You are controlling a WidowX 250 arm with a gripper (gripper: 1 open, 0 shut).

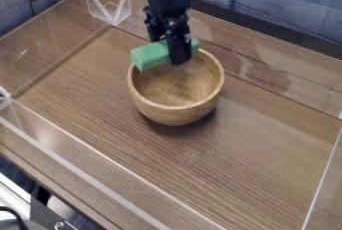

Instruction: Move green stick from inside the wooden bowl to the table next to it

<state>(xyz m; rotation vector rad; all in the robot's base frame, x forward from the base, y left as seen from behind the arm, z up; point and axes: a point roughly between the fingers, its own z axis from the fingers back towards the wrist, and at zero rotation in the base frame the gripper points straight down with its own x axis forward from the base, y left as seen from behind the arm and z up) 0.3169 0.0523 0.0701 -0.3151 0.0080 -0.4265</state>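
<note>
The green stick (151, 54) hangs tilted just above the far left rim of the wooden bowl (175, 97), clear of its pale inside. My gripper (175, 51) comes down from the top of the view on a black arm and is shut on the stick's right end. The bowl stands near the middle of the dark wood-grain table (94, 104), with nothing visible inside it.
Clear plastic walls (40, 34) edge the table on all sides. A clear plastic piece (104, 7) stands at the back left corner. Bare tabletop lies to the left of, in front of and to the right of the bowl.
</note>
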